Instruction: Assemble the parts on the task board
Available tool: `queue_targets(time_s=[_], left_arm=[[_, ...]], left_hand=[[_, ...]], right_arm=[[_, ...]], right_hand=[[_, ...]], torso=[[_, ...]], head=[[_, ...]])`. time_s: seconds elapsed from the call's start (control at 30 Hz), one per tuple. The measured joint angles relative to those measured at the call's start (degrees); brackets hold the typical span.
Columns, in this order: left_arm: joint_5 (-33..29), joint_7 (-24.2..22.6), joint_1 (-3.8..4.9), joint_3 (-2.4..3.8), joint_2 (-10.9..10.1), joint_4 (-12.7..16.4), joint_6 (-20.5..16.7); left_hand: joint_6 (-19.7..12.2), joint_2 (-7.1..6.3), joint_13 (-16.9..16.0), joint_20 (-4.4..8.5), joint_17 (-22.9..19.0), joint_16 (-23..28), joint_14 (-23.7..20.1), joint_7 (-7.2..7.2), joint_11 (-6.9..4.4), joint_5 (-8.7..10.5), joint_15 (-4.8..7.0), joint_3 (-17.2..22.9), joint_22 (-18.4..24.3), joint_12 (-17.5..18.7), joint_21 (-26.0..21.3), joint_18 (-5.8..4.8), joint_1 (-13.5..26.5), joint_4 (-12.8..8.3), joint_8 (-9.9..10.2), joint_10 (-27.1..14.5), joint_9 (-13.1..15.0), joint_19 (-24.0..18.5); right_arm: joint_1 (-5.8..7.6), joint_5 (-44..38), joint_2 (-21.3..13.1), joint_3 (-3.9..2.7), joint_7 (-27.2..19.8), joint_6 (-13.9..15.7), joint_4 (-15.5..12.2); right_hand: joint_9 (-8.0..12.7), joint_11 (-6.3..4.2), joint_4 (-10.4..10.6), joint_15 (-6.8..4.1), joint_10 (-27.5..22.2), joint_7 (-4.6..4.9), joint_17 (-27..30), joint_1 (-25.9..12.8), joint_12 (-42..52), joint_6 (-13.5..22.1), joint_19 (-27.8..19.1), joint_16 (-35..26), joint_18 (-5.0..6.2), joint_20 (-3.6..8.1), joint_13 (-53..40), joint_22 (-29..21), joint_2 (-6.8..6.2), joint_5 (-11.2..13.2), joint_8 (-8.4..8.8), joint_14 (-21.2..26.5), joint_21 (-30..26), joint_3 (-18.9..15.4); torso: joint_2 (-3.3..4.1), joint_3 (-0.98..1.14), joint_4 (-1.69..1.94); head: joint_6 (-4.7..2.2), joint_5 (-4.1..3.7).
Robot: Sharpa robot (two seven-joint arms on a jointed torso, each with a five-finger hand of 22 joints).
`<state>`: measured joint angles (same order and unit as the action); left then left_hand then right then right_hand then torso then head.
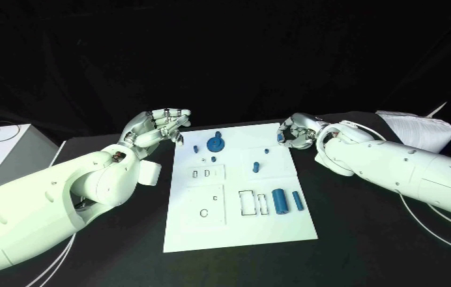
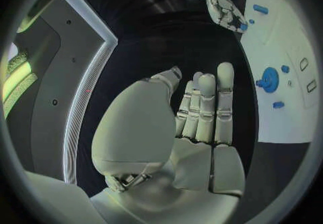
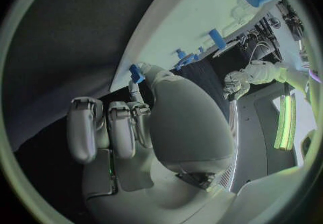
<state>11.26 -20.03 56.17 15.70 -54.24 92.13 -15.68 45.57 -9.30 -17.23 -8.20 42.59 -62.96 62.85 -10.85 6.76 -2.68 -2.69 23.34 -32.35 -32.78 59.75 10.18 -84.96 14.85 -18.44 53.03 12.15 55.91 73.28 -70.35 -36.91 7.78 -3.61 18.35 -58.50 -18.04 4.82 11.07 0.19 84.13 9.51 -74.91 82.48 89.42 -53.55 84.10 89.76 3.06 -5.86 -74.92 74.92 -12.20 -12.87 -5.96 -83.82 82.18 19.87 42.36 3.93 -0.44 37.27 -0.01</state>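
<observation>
The board (image 1: 235,225) is a white rectangular plate lying flat on the black bench, its long sides running away from the robot. Thin outlines of rectangular recesses mark its near half. Blue parts lie on it. At the far end a round disc (image 1: 216,145) with a small knob sits near the middle, with a short peg (image 1: 195,149) just to its left. Further right are a tiny stud (image 1: 266,150) and a small upright pin (image 1: 255,166). Nearer the robot, toward the right edge, two pieces lie side by side: a thick cylinder (image 1: 279,199) and a thinner rod (image 1: 297,200).
</observation>
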Motion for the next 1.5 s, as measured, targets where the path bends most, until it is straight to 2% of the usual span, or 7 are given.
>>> queue_targets(time_s=[0.2, 0.4, 0.57, 0.8, 1.13, 1.3, 1.5], left_arm=[[0.01, 0.03, 0.00, 0.00, -0.05, 0.01, 0.00], [0.03, 0.08, 0.00, 0.00, -0.10, 0.03, 0.00], [0.03, 0.10, 0.00, 0.00, -0.13, 0.04, 0.00], [0.07, 0.17, 0.00, 0.00, -0.10, 0.04, -0.02], [0.43, 0.65, 0.00, 0.00, 0.01, -0.06, -0.14], [0.80, 1.20, 0.00, 0.00, 0.13, -0.22, -0.29], [1.30, 2.20, 0.00, 0.00, 0.78, -0.98, -0.81]], left_hand=[[0.00, 0.00, 0.00, 0.00, 0.03, -0.23, 0.00, 0.00, -0.11, 0.00, 0.00, 0.15, -0.08, 0.00, 0.33, 0.00, 0.00, -0.15, 0.00, -0.11, 0.00, 0.00], [0.00, 0.00, 0.00, 0.00, 0.06, -0.23, 0.00, 0.00, -0.20, 0.00, 0.00, 0.15, -0.10, 0.00, 0.43, 0.00, 0.00, -0.15, 0.00, -0.20, 0.00, 0.00], [0.00, 0.00, 0.01, 0.00, 0.06, -0.23, 0.00, 0.00, -0.20, 0.00, 0.00, 0.15, -0.10, 0.00, 0.43, 0.00, 0.00, -0.16, 0.00, -0.20, -0.01, 0.00], [0.00, 0.00, -0.59, 0.00, 0.09, -0.23, 0.00, 0.00, -0.24, 0.00, 0.00, 0.60, -0.34, -1.53, 0.72, 0.00, 0.00, -0.28, -0.74, 0.05, 0.12, 0.00], [-0.42, 0.00, -7.91, 0.33, 3.36, -2.16, 1.71, 0.42, -1.02, 0.00, 0.62, 0.80, -1.34, -13.92, 2.59, 0.00, 0.00, -0.48, -4.08, -0.41, 1.12, -0.33], [-0.62, -0.36, -10.82, 0.69, 10.84, -7.17, 6.37, 0.63, -1.13, 0.00, 0.80, 0.79, -4.35, -19.01, 4.87, -0.01, 0.36, -0.48, -5.86, -0.94, 1.69, 1.57], [-0.02, -0.31, -13.75, 0.98, 20.55, -13.82, 12.16, 0.97, -1.14, 0.00, 1.06, 0.79, -9.39, -24.32, 8.19, -0.31, 0.92, -0.48, -8.35, -0.94, 2.95, 5.18]], right_arm=[[0.00, -0.05, 0.09, 0.00, 0.06, -0.06, 0.02], [-0.06, -0.09, 0.11, 0.04, 0.13, -0.14, 0.06], [-0.02, -0.10, 0.11, 0.00, 0.14, 0.06, 0.08], [-0.08, -0.10, 0.12, 0.06, 0.14, 1.50, -0.06], [-0.01, -0.17, -0.60, 0.05, 0.48, 5.54, -3.07], [0.66, -0.31, -1.37, -0.04, 1.35, 7.26, -7.53], [1.22, -0.97, -1.53, -0.10, 3.62, 8.83, -14.70]], right_hand=[[0.00, 0.00, 0.08, -0.21, 0.00, -0.24, 0.00, -0.24, 0.00, -0.24, 0.00, 0.00, 0.00, 0.00, 0.00, 0.00, 0.23, 0.00, -0.13, -0.21, 0.25, 0.73], [-0.38, -0.57, 0.16, -0.89, -0.10, -0.97, 0.00, -1.20, 0.24, -2.81, -0.10, 0.00, 0.00, 0.74, 0.01, -0.01, 1.64, -0.23, -1.60, -0.20, 0.24, 2.86], [-0.85, -1.55, -0.40, -1.67, -0.10, -1.78, 0.00, -1.65, 0.24, -4.83, 0.00, 0.00, -0.01, 1.26, 0.01, -0.01, 2.10, -0.06, -3.23, -0.20, 0.24, 3.88], [-1.47, -1.74, -0.66, -2.07, -0.28, -2.45, 0.00, -1.64, 0.24, -5.51, 0.01, 0.00, 0.00, 1.67, 0.01, -0.01, 2.42, 0.15, -4.42, -0.21, 0.46, 4.43], [-1.47, -1.96, -0.88, -2.07, -0.09, -2.49, 0.00, -1.66, 0.24, -5.54, -0.20, 0.00, 0.00, 1.87, 0.02, -0.02, 2.72, 0.34, -4.40, -0.20, 0.56, 4.65], [-1.47, -1.95, -0.88, -2.07, -0.09, -2.48, 0.00, -1.66, 0.24, -5.53, -0.20, 0.00, 0.00, 1.87, 0.02, 0.03, 2.72, 0.37, -4.40, -0.20, 0.68, 4.65], [-1.47, -1.95, -1.05, -2.06, -0.09, -2.47, 0.00, -1.66, 0.24, -5.50, -0.20, 0.00, -0.63, 1.86, -0.03, 0.03, 2.71, 0.38, -4.65, -0.20, 0.67, 4.81]], torso=[[-0.01, 0.01, 0.00], [0.00, 0.04, -0.04], [-0.01, 0.07, -0.07], [-0.03, 0.09, -0.07], [-0.13, 0.01, -0.13], [-0.26, -0.14, -0.18], [-0.64, -0.49, -0.27]], head=[[0.01, 0.03], [0.05, 0.10], [0.08, 0.10], [0.12, 0.10], [-0.07, 0.19], [-0.14, 0.28], [-0.05, 0.62]])
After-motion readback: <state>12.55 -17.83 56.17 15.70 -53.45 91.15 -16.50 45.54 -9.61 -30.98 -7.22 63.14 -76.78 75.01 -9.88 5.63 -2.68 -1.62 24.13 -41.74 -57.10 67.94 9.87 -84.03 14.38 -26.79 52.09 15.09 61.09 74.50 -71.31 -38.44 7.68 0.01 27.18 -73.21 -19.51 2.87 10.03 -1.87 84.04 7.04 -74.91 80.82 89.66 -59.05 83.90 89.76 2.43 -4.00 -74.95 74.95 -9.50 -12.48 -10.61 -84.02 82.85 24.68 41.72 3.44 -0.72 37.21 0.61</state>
